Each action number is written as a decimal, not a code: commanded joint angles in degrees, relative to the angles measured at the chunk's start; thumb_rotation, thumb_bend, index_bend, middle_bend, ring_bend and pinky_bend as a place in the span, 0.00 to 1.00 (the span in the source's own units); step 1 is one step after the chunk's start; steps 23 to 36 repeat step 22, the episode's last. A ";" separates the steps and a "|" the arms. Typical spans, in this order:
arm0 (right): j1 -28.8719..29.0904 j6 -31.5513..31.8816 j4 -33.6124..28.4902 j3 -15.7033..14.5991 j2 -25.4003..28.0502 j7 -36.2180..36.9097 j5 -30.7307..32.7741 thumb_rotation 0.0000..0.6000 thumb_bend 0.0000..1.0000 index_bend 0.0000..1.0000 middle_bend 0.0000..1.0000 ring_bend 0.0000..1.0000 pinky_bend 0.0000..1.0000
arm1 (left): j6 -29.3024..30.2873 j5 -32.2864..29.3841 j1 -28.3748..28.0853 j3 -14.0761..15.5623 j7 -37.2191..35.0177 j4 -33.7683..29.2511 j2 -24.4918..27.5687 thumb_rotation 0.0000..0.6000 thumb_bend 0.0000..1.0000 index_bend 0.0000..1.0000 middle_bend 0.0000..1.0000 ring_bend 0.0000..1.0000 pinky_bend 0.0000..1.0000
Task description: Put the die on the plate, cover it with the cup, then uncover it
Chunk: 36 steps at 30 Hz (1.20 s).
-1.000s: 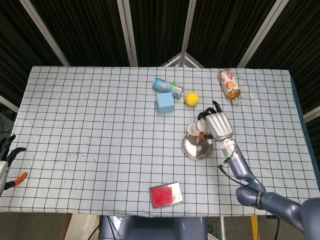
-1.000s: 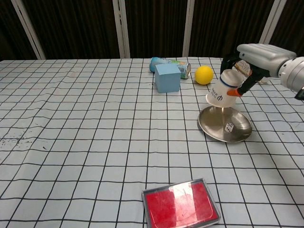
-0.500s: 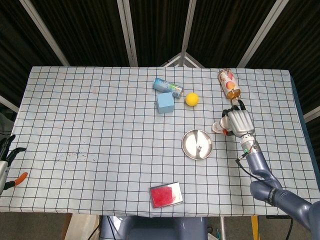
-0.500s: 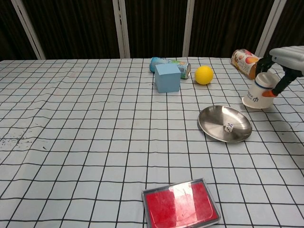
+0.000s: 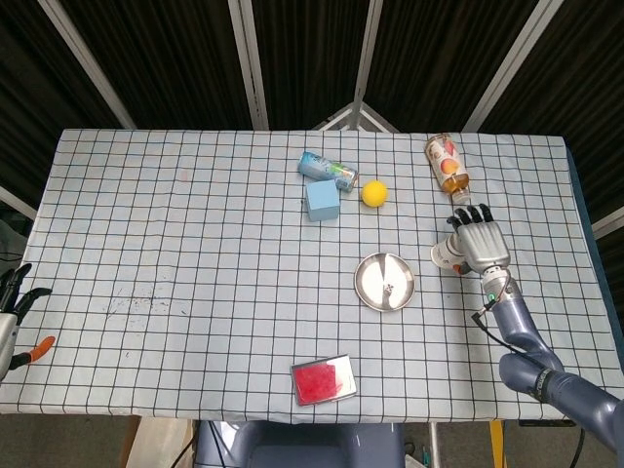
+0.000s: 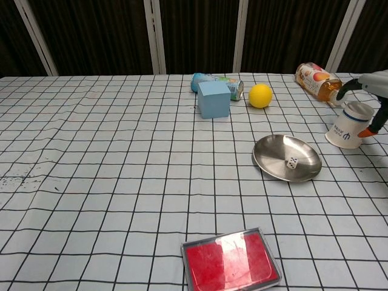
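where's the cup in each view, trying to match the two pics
Head view: the cup is right of the plate, at the fingers of the right hand.
Chest view: the cup is at the right edge, right of the plate.
Shared landmark: the die on the plate.

- steel plate point(image 6: 274, 162) right of centre, white die point(image 6: 292, 162) lying on it, uncovered
- cup point(image 6: 349, 125) at plate's 2 o'clock, mouth down on the cloth, apart from plate
- right hand point(image 6: 371, 96) at frame's right edge, fingers around cup
- bottle point(image 6: 315, 80) on its side at cup's 11 o'clock
- yellow ball point(image 6: 260, 95), blue cube point(image 6: 213, 99), can point(image 6: 217, 83) at plate's 11 o'clock
- red tray point(image 6: 230, 257) at 6 o'clock edge
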 commanded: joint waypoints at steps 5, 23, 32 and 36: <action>-2.08 1.20 -13.55 0.71 8.63 -2.62 3.28 1.00 0.02 0.00 0.00 0.00 0.00 | -0.23 0.08 -0.15 0.05 0.08 0.00 -0.01 1.00 0.29 0.26 0.00 0.00 0.02; -31.90 39.61 -41.67 -10.91 23.84 2.66 -9.37 1.00 0.02 0.03 0.00 0.00 0.00 | 2.46 1.96 1.09 0.56 -5.99 0.76 1.85 1.00 0.29 0.26 0.00 0.00 0.02; -31.90 39.61 -41.67 -10.91 23.84 2.66 -9.37 1.00 0.02 0.03 0.00 0.00 0.00 | 2.46 1.96 1.09 0.56 -5.99 0.76 1.85 1.00 0.29 0.26 0.00 0.00 0.02; -31.90 39.61 -41.67 -10.91 23.84 2.66 -9.37 1.00 0.02 0.03 0.00 0.00 0.00 | 2.46 1.96 1.09 0.56 -5.99 0.76 1.85 1.00 0.29 0.26 0.00 0.00 0.02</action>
